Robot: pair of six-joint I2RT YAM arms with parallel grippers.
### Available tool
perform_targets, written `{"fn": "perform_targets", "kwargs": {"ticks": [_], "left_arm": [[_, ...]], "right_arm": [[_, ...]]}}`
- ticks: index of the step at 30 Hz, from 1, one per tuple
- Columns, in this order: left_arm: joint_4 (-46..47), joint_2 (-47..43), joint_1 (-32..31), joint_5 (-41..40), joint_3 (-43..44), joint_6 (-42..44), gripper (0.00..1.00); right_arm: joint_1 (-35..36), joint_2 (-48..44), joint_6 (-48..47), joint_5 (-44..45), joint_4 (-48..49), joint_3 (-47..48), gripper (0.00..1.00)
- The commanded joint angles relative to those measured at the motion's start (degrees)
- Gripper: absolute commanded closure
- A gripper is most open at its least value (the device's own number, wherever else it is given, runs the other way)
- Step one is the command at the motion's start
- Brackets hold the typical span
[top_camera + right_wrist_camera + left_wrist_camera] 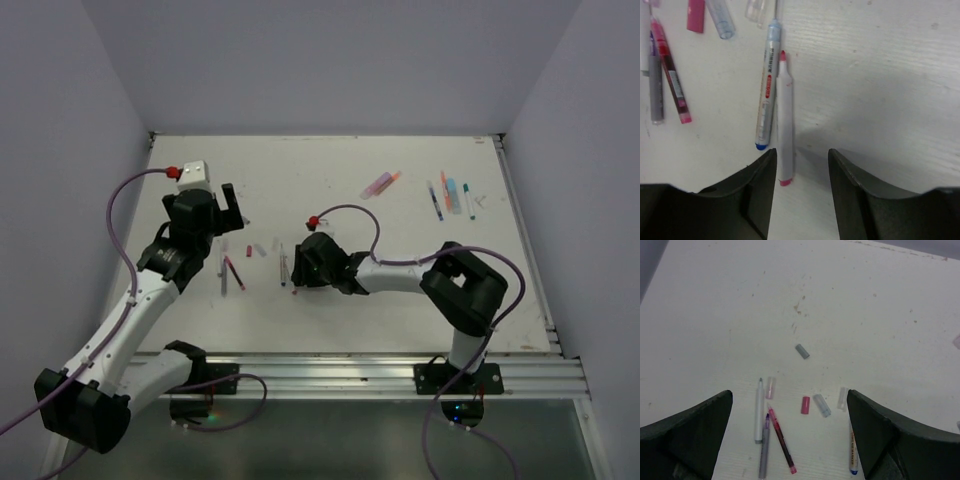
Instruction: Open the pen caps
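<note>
Loose pen caps lie on the table under my left gripper [790, 440], which is open wide and holds nothing: a grey cap [802, 351], a pale pink cap [770, 387], a red cap [805, 405], a light blue cap [822, 405] and a clear cap [842, 397]. Beside them lie uncapped pens: a white one [759, 410], a grey one [764, 447], a dark red one [781, 440] and a blue-ended marker [853, 452]. My right gripper [801, 152] is open low over the table. A white red-tipped pen [784, 115] lies flat, its rear end by the left finger.
More pens lie at the back right of the table: a pink and orange pair [380, 183] and a row of several blue, teal and red ones [450, 195]. The right arm's elbow [460, 285] stands over the near right part. Walls close in the table on three sides.
</note>
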Motion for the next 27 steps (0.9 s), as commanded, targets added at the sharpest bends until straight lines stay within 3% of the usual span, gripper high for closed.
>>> {"fn": "perform_targets", "kwargs": {"ticks": [1,4,8,13,19,27], "left_arm": [[3.6,-1.4,0.5,-2.8,-2.5,2.2,0.00],[3.7,-1.5,0.5,-2.4,-2.9,2.6,0.00],[4.0,-1.6,0.5,-1.2,-3.3,2.6,0.00],[4.0,-1.9,0.5,-0.8,-3.8,2.9,0.00],[3.7,-1.3,0.5,-0.9,-3.8,2.9,0.00],[3.8,-0.2,0.5,-1.9,-4.0,3.7,0.00]], "right_arm": [[-0.7,-6.2,-4.4,7.3,-10.2,2.4,0.50],[-5.8,-10.9,-9.2,10.3,-16.8,4.5,0.35],[-17.6,-15.9,-14.7,9.0,-22.4,5.3,0.28],[-35.7,-16.2,-22.4,4.7,-26.8,9.5,0.24],[-50.9,-6.9,-26.4,-3.5,-30.2,17.4,0.26],[-55.1,4.4,-30.0,-6.0,-33.5,28.5,0.29]]}}
